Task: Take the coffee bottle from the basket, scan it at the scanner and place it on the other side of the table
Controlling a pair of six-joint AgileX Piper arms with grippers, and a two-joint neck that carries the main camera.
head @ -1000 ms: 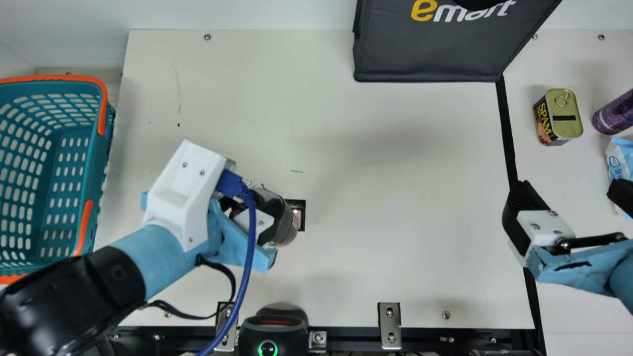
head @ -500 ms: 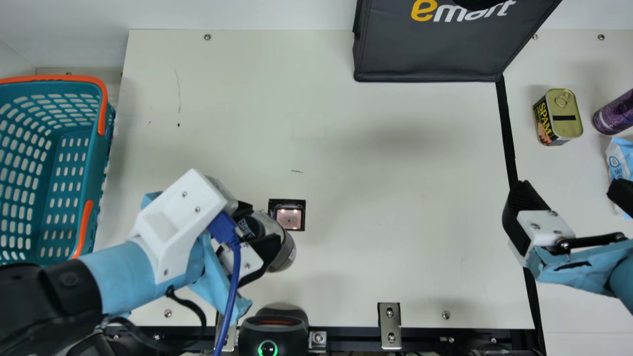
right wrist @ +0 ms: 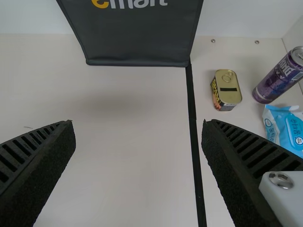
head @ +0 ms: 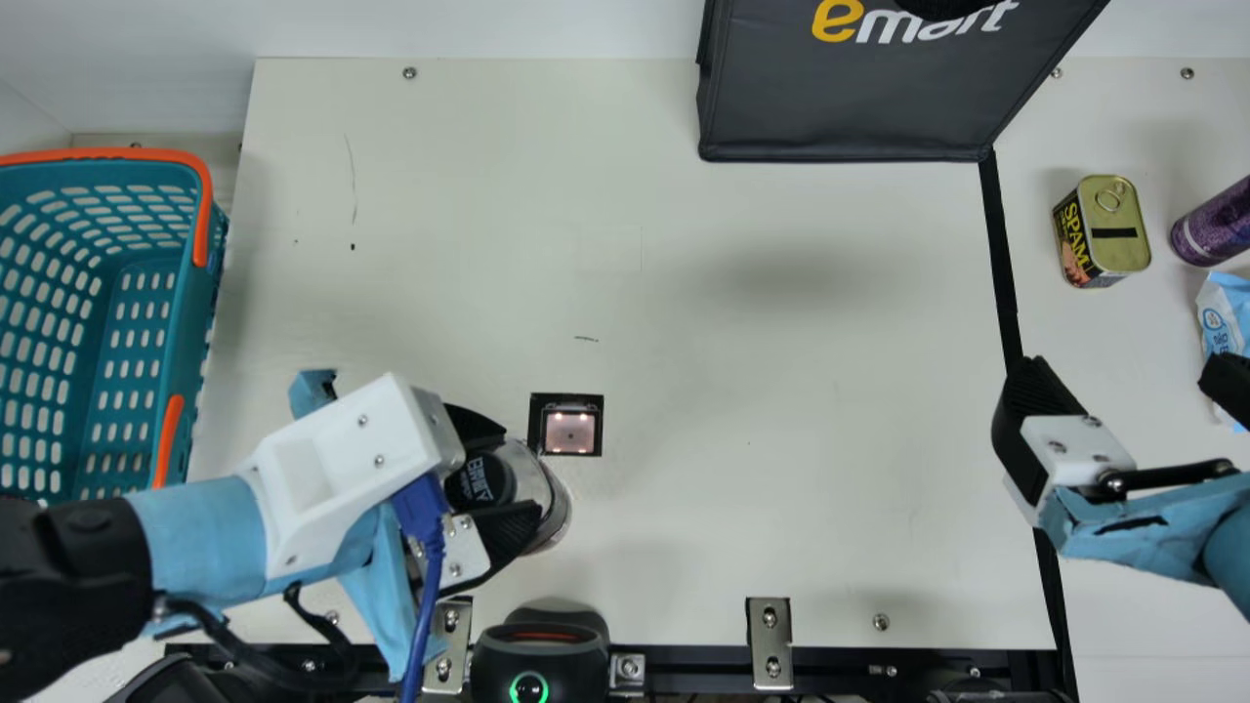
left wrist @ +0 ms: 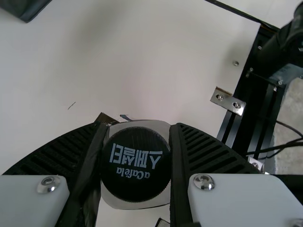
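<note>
My left gripper (head: 496, 486) is shut on the coffee bottle (head: 545, 498), a clear bottle with a black cap, just below and left of the lit scanner window (head: 570, 433) in the main view. In the left wrist view the bottle's cap (left wrist: 136, 163) sits squarely between the two ribbed fingers of the left gripper (left wrist: 136, 165). Over the table's right part, the right gripper (head: 1118, 405) is open with nothing held. The right wrist view has the right gripper (right wrist: 138, 137) with its fingers wide apart. The teal basket (head: 168, 342) with orange handles stands at the left.
A dark bag (head: 840, 107) stands at the back. Beyond the black line at the right are a square can (head: 1121, 225), a purple can (head: 1216, 223) and a blue pouch (head: 1223, 317). A black device (head: 532, 649) with a green ring is at the front edge.
The left gripper has moved with the bottle toward the front and slightly left, uncovering the scanner window. The right arm has kept still.
</note>
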